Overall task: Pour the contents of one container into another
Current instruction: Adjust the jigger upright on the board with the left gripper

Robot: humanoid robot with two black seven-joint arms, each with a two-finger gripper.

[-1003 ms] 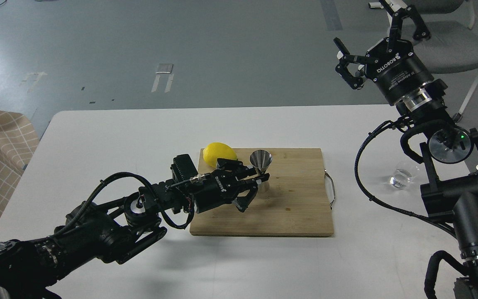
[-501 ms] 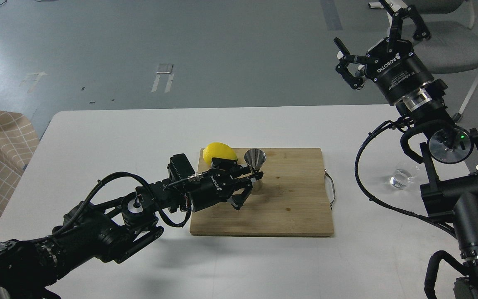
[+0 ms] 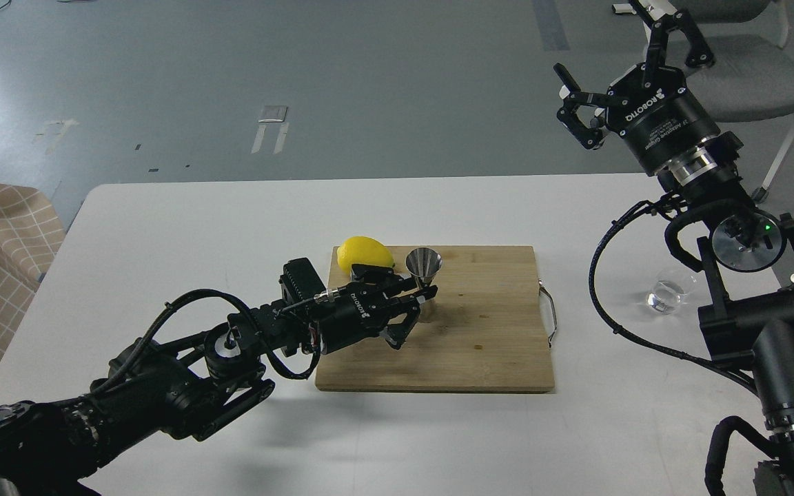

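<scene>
**A:** What is on the table, and where are the arms?

**B:** A white table (image 3: 231, 227) holds a wooden board (image 3: 480, 344). On the board is a lemon (image 3: 364, 253) and, just right of it, held above the board, a steel jigger (image 3: 424, 275), upright, its wide mouth facing up. The left gripper (image 3: 419, 302) comes in low from the left, and its fingers are closed around the jigger's narrow waist.

**A:** And the glass cup?

**B:** The cup (image 3: 669, 293) sits on the bare table well to the right of the board, past its metal handle (image 3: 548, 313). It looks upright. Whether it holds any liquid is too small to tell.

**A:** What is the right arm doing?

**B:** The right gripper (image 3: 621, 69) is raised high above the table's far right corner, fingers spread wide, holding nothing.

**A:** Which arm is placed to reach the cup?

**B:** The right one, by my reading. The cup lies below that gripper and nearer the robot, close beside the right arm's lower joints, while the left arm is busy well away at the board. So the gripper would have to come down and back toward the robot. The cup and jigger are well apart, so one must travel to the other before any pouring.
</scene>
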